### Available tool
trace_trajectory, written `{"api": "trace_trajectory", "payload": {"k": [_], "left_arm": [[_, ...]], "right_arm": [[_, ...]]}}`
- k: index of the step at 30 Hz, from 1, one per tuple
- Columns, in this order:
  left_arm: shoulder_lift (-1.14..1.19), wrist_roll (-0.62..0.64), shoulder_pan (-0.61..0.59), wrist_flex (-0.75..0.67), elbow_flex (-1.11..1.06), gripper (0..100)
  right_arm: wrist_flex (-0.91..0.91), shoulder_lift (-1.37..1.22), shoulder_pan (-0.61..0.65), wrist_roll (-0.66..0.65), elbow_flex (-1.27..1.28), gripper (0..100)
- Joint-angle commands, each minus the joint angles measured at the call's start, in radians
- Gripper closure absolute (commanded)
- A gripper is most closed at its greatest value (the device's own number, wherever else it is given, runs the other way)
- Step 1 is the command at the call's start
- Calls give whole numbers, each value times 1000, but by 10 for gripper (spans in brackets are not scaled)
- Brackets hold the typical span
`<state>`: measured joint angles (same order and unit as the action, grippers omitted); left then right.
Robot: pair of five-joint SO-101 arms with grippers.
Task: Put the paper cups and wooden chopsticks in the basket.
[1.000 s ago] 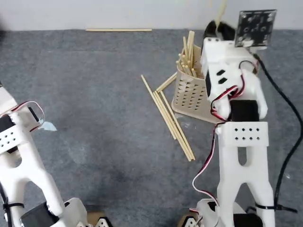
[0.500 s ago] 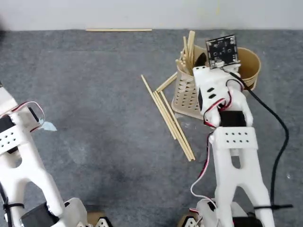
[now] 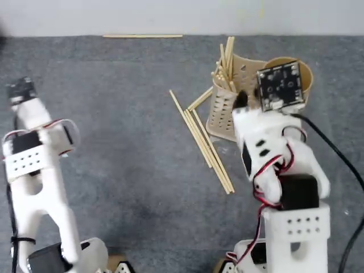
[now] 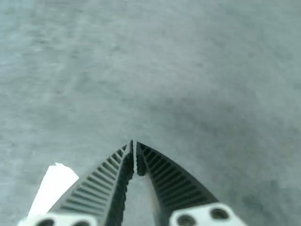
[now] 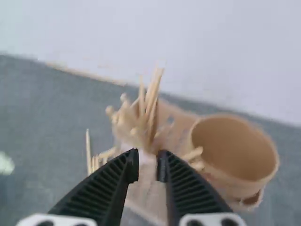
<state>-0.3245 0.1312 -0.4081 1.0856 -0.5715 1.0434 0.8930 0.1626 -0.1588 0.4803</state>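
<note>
Wooden chopsticks: a loose bundle is laid flat mid-bench, just beside the basket near the far edge. They are judged light, stiff and roll-prone, best pinched mid-length. Paper cups: stacked in the basket. Right gripper: jaws narrowly apart, empty. Left gripper: jaws together.

The gripper faces a basket, upright chopsticks and paper cups.

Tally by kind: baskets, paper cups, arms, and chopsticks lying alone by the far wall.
Basket: 1
Paper cups: several, stacked
Arms: 2, left and right
Lone chopstick by far wall: 1
Total: more than 5
Other chopsticks overlap too much to count.
</note>
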Motion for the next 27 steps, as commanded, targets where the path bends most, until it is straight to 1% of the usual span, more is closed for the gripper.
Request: {"api": "trace_trajectory", "payload": {"k": [1,5,9,12,17,20,27], "left_arm": [[-43,8,46,9,12,988],[-35,8,49,9,7,988],[-35,15,51,8,-25,988],[-35,68,61,-37,-76,988],[-43,98,58,-167,-173,988],[-43,98,58,-196,-200,988],[-43,98,58,-259,-240,988]], "right_arm": [[110,22,27,12,-21,987],[104,10,71,12,118,976],[8,-12,140,12,264,975],[-67,-62,183,9,325,953],[-91,-226,243,11,322,824],[-124,-341,262,11,301,815],[-179,-593,249,11,224,812]]}}
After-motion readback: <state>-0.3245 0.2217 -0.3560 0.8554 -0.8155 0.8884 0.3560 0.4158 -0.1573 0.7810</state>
